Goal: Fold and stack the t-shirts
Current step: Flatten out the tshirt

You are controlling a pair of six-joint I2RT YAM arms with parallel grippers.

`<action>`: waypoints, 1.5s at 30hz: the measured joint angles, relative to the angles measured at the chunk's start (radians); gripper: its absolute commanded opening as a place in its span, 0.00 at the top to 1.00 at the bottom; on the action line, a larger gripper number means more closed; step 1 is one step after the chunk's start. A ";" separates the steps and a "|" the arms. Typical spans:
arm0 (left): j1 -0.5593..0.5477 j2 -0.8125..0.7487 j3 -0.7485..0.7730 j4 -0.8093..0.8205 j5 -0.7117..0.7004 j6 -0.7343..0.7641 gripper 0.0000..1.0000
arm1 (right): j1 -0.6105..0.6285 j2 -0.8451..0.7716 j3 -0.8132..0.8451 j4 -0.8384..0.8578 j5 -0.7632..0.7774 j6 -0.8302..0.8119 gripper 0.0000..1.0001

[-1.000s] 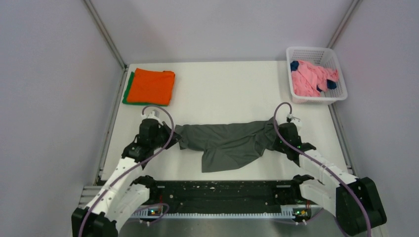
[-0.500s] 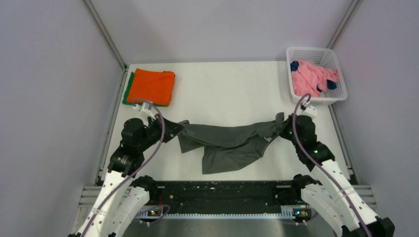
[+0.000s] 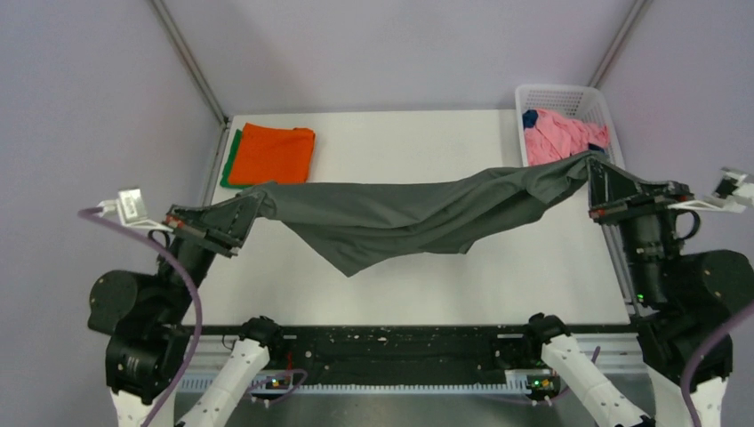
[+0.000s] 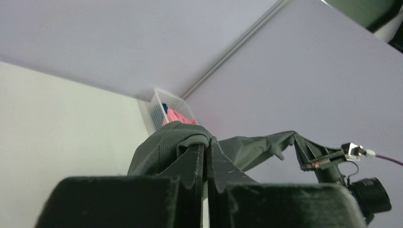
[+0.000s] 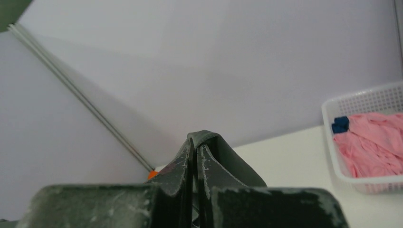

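From above, my left pincer and my right pincer are each clamped shut on an end of the olive-grey t-shirt. Both are raised and spread wide, so the cloth hangs stretched between them above the worktop. I judge the pull is there to draw out creases before I lay the shirt flat. Its middle sags in a point toward the near edge. A folded orange tee lies on a green tee at the far left corner, the stack this shirt should join. The white basket at far right holds a pink tee and a navy tee, waiting.

From my left wrist, the jaws are pressed together with olive cloth bunched over their tips.

From my right wrist, the jaws likewise pinch a ridge of cloth, with the basket beyond.
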 measured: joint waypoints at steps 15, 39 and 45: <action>0.000 0.054 -0.071 -0.157 -0.328 0.035 1.00 | 0.000 -0.061 -0.126 -0.019 -0.031 -0.025 1.00; 0.158 1.323 0.076 -0.067 -0.150 0.222 0.01 | -0.011 0.414 -0.700 0.212 0.091 -0.021 1.00; 0.121 1.144 -0.169 -0.044 -0.113 0.224 0.01 | -0.013 0.386 -0.700 0.222 0.090 -0.021 1.00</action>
